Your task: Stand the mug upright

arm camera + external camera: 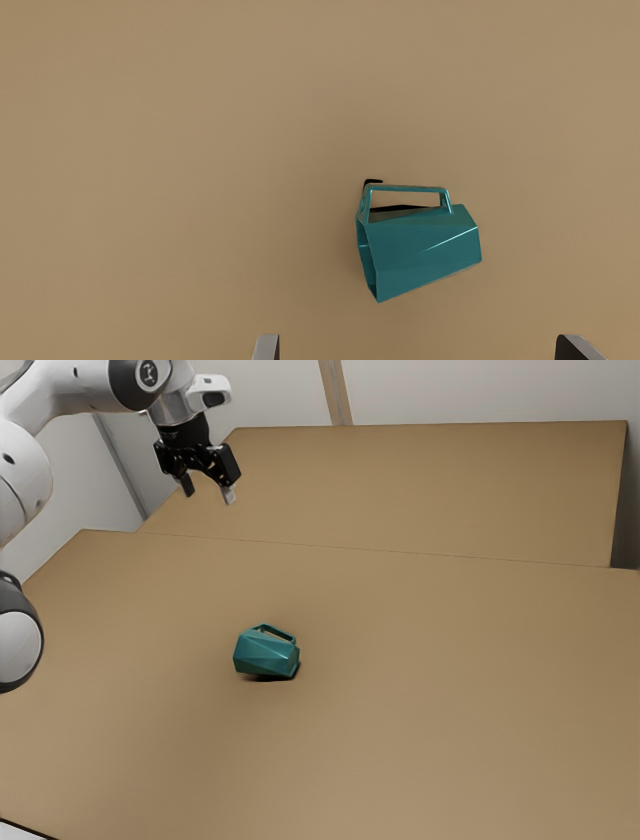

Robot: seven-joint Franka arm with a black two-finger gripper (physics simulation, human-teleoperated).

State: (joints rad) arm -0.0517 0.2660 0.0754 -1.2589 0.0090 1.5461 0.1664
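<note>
Here's the faceted teal mug (266, 653), down on its side on the tan tabletop (420, 690), just left of centre and a little below the middle of the exterior view. Its handle (278, 632) rides along the upper side, and a dark shadow lies beneath the body. Up in the upper left of that same frame, the black two-finger gripper (209, 496) hangs from the white arm (75, 388), well apart from the mug, fingertips angled downward. And the wrist view gives us the claw: fingers (266, 347) spread wide, nothing held between them! The mug's open mouth (367, 260) faces sideways there, its narrower base end pointing the opposite way.
</note>
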